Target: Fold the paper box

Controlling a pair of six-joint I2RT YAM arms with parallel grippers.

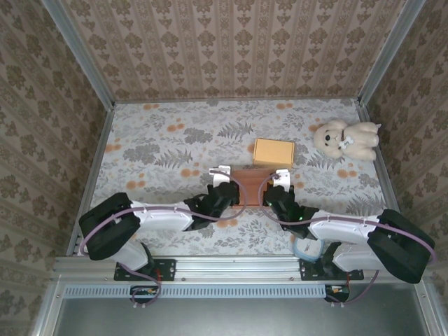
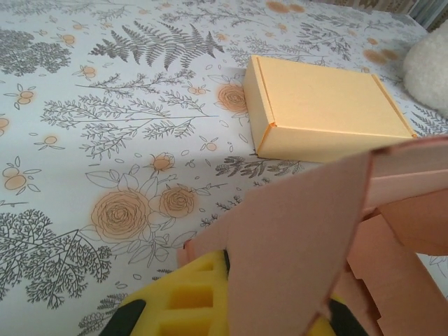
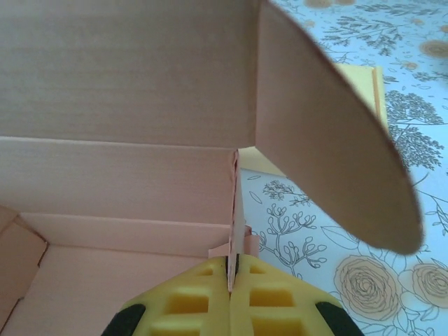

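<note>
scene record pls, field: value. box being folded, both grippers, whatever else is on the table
work item: brown box, part-folded, flaps up, mid-table between the arms
left: left gripper shut on brown box, left flap
right: right gripper shut on brown box, right wall edge
other box: yellow box, closed, just beyond the brown box
toy: plush bear, far right
surface: table, floral cover

robot lab cell: aluminium frame (image 1: 231, 266), wallpapered panels (image 1: 231, 49), floral tablecloth (image 1: 161, 133).
</note>
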